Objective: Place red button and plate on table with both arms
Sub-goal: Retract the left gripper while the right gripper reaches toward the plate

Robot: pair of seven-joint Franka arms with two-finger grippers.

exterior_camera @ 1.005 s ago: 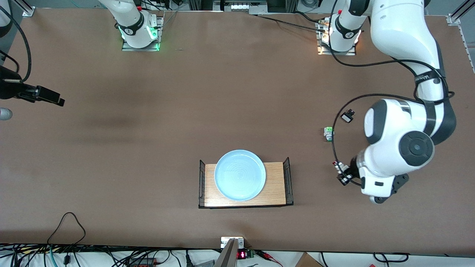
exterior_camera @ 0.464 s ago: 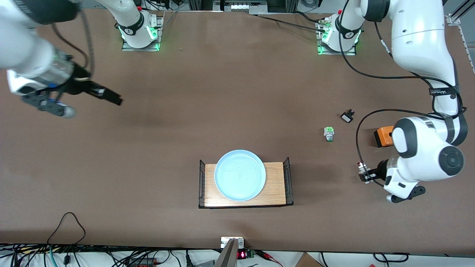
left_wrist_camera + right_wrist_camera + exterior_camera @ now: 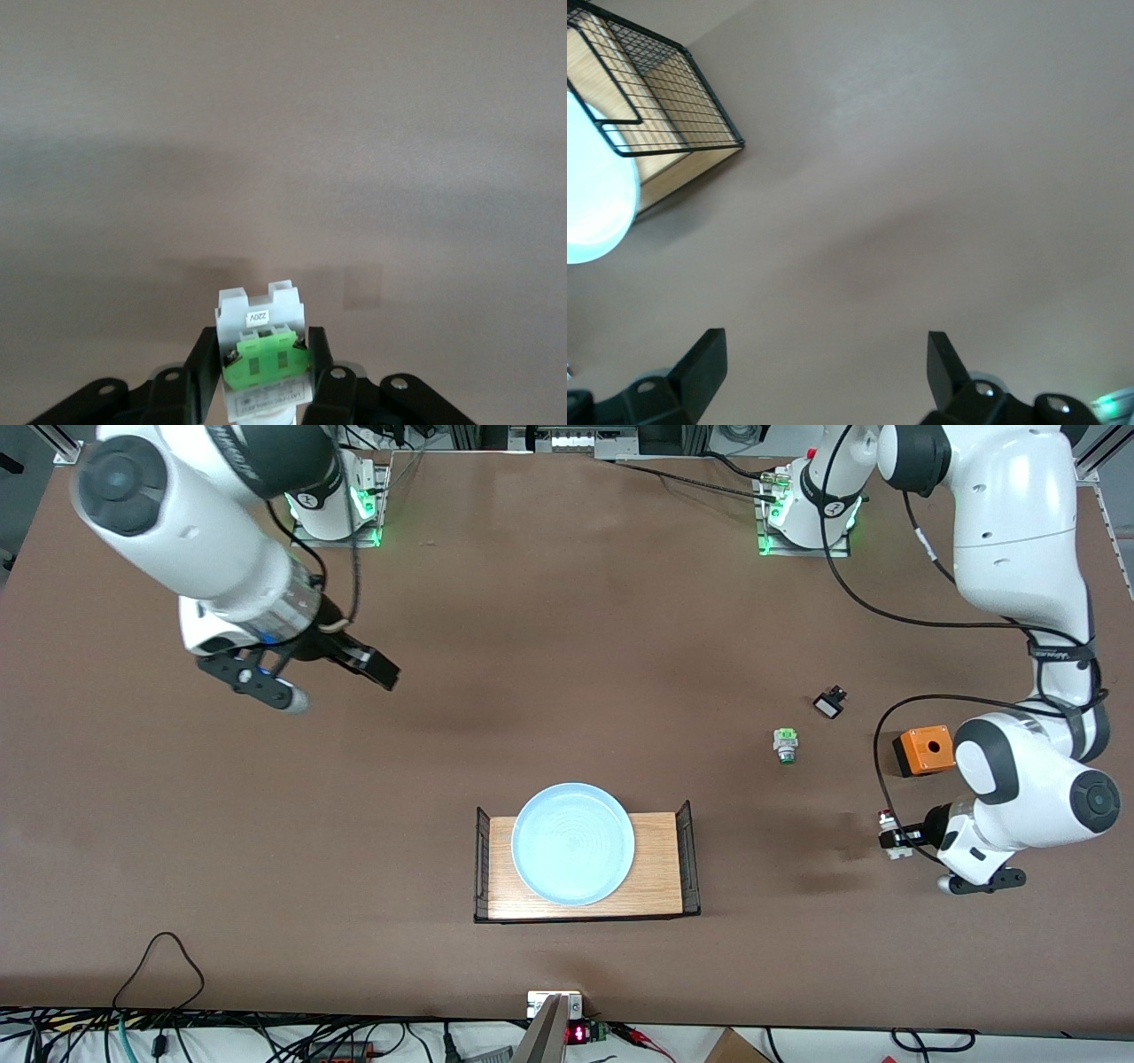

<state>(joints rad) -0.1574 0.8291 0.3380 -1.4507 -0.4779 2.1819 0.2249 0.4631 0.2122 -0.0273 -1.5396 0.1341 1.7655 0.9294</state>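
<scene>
We've got the red button (image 3: 262,352) clamped in the left gripper (image 3: 897,842), green block showing between the dark fingers (image 3: 205,363) in the wrist view, with bare brown surface (image 3: 567,646) under it. In the front view that gripper hangs low over the left arm's end of the surface, its shadow just beside it, so we judge the button is on its way down to an open patch. That spot makes sense: it keeps clear of the orange box (image 3: 923,749), the green-and-silver switch (image 3: 785,745) and the small black part (image 3: 829,704), all lying farther from the front camera.

The plate (image 3: 573,843) sits on the light-wood tray (image 3: 660,868) with its black wire ends, in the middle of the surface. It fills most of the tray, its rim overhanging the edge farther from the camera, which gives us an exposed lip to take.

Our right gripper (image 3: 332,666) is over bare surface toward the right arm's end, jaws spread wide and holding nothing. Its wrist view catches the tray's wire end (image 3: 664,84) and a slice of plate off to one side, so we read it as lined up toward that plate, not yet at it.
</scene>
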